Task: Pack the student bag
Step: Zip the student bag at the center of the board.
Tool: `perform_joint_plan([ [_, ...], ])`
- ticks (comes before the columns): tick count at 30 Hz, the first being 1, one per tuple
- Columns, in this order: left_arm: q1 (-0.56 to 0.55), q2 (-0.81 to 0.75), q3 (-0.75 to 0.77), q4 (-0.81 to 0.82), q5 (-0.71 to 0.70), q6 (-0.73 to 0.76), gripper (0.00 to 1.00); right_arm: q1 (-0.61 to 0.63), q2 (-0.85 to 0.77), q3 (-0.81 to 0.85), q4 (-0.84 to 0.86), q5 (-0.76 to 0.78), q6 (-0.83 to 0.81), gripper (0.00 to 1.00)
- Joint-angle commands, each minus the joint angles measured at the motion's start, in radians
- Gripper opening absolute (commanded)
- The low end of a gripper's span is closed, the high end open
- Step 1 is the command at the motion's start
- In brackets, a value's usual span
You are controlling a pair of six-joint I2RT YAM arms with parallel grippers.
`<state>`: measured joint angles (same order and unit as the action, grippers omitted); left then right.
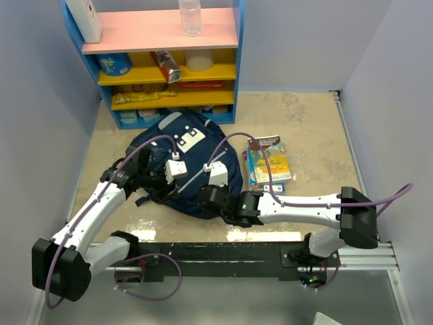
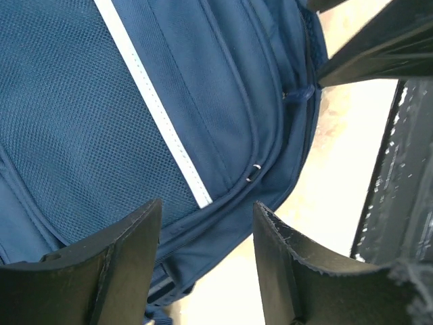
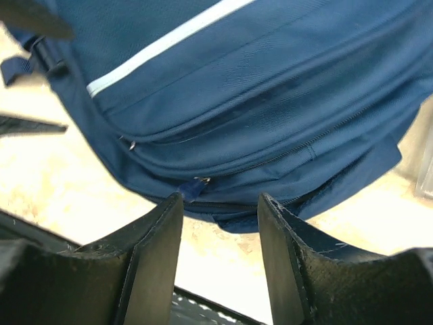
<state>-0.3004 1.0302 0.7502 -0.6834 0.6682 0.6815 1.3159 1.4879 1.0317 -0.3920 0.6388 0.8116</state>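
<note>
- Here, the student bag (image 1: 196,162) lies flat on the tabletop (image 1: 311,128), just in front of the coloured shelf unit (image 1: 135,32), with picture books (image 1: 268,162) just beside its right edge.
- The left tool (image 2: 208,205) hangs over the bag's near left part, its fingers spread and pinching nothing. Navy fabric with a light stripe shows between them.
- The right tool (image 3: 221,198) sits at the bag's near edge, fingers spread and empty, with a blue zip pull (image 3: 196,188) just by one fingertip.

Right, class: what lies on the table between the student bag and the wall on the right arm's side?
A stack of colourful books, flat beside the student bag, then bare tabletop up to the wall. The top external view shows it.
</note>
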Motion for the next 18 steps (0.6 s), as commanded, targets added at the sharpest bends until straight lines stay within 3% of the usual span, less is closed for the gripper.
perform_joint_plan([
  [1, 0.024, 0.024, 0.009, 0.014, 0.061, 0.11, 0.6, 0.006, -0.063, -0.015, 0.114, -0.059, -0.187, 0.5],
  [8, 0.053, 0.062, 0.055, -0.004, 0.097, 0.105, 0.59, 0.006, 0.021, 0.03, 0.137, -0.056, -0.368, 0.5],
  [18, 0.06, 0.054, 0.064, -0.015, 0.11, 0.098, 0.59, 0.006, 0.071, 0.016, 0.188, -0.082, -0.396, 0.49],
])
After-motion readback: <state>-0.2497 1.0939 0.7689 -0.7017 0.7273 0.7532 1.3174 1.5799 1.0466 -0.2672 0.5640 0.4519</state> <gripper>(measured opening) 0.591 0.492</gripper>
